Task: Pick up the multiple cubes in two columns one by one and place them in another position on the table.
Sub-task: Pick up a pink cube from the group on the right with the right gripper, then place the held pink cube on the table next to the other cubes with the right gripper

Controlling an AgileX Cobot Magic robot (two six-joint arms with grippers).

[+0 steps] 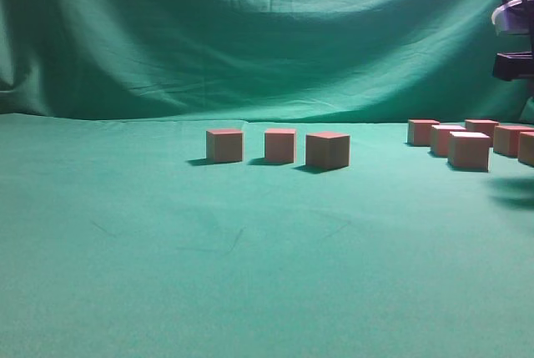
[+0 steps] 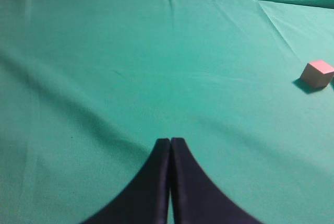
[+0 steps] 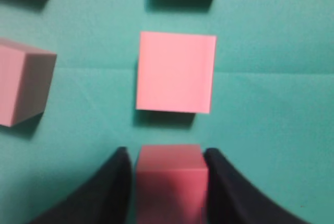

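Note:
In the right wrist view my right gripper (image 3: 167, 153) is down over the two columns of cubes. Its black fingers (image 3: 112, 182) stand on either side of one pinkish-red cube (image 3: 171, 174) that rests on the green table (image 3: 271, 104). The right finger looks to be against the cube; a thin sliver of cloth shows on the left side. Another cube (image 3: 176, 72) lies just ahead. My left gripper (image 2: 170, 141) is shut with nothing in it, above bare cloth, with one cube (image 2: 317, 73) far to its right.
Three cubes (image 1: 279, 145) stand in a row mid-table. Several more cubes (image 1: 468, 150) cluster at the right edge, under the right arm (image 1: 513, 41). Other cubes (image 3: 23, 80) sit left of and beyond the right gripper. Draped green cloth (image 1: 250, 32) closes the back.

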